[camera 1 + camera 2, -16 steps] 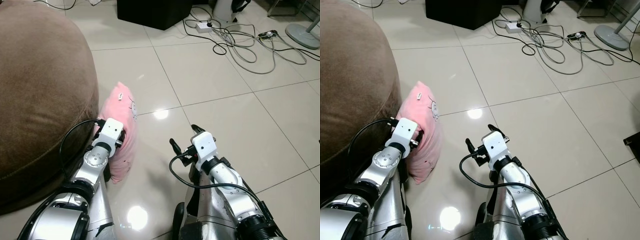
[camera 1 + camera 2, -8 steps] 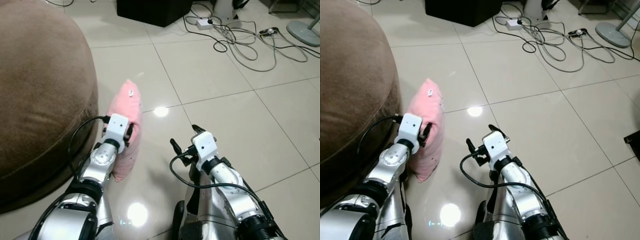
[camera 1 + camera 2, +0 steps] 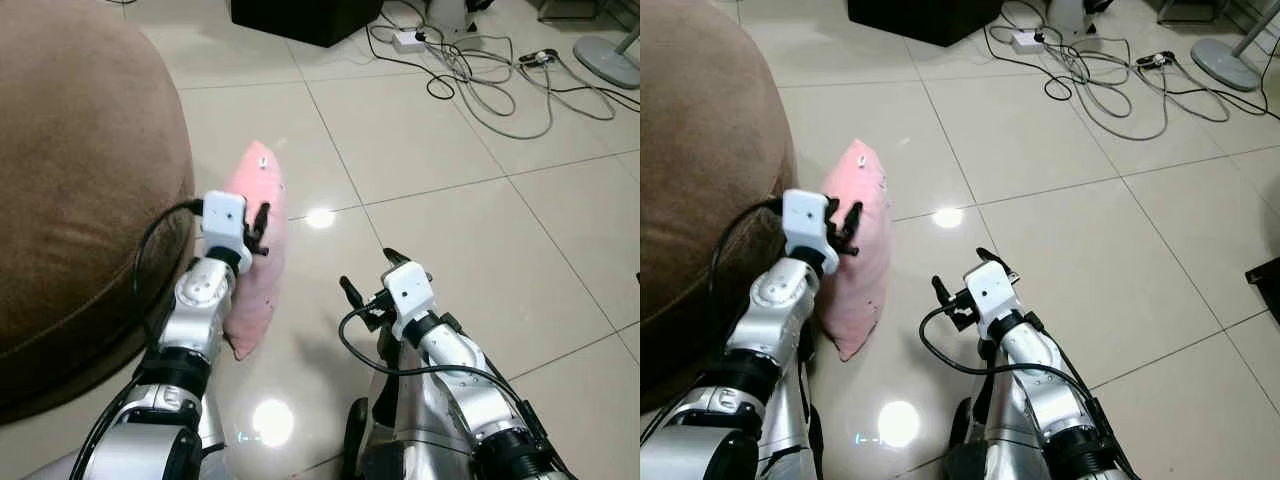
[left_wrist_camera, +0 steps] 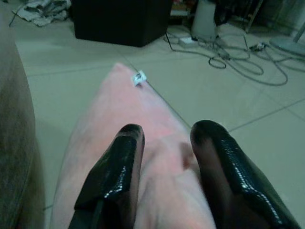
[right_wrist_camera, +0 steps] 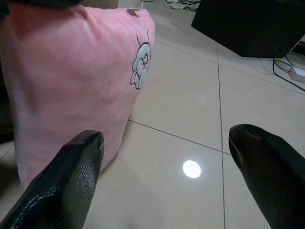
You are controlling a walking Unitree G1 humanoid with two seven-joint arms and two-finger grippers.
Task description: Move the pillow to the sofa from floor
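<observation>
Pinched by left claw [image 3: 256, 222] on its upper edge: pink pillow [image 3: 258, 290], upright beside the brown sofa [image 3: 80, 170], low corner near the floor [image 3: 450, 220]. Right claw [image 3: 368, 282] spread wide, empty. Lift onto sofa still ahead

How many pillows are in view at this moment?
1. The pink pillow stands on edge on the tiled floor beside the brown sofa, pinched at its upper edge by the left gripper.

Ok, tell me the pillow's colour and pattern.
Pink pillow, with a small white bunny print; right wrist view shows it best.
</observation>
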